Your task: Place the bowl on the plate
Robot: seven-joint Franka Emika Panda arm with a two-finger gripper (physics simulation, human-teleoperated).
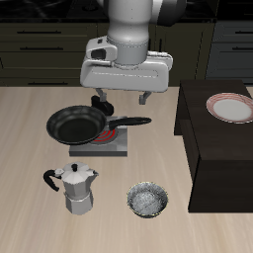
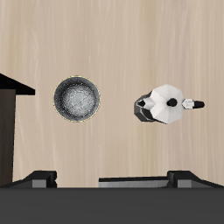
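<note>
Gripper (image 1: pixel 122 101) hangs high over the middle of the table, pointing straight down from a bulky white wrist block, its two dark fingers (image 1: pixel 100 103) spread wide apart with nothing between them. It hovers high above the frying pan (image 1: pixel 79 124), which sits on a small stove plate (image 1: pixel 107 141) with a red coil, handle reaching toward the dark cabinet (image 1: pixel 217 148). Well apart from the claw, near the table's front edge, sits the bowl (image 1: pixel 148 200), upright on the bare wood, its dark rim and speckled inside clear in the wrist view (image 2: pixel 77 97). Beside it stands a silver moka pot (image 1: pixel 78 188), near but not touching. The plate (image 1: pixel 230 108), white with a reddish ring, lies flat on top of the dark cabinet, farther back than the bowl and well away from it.
</note>
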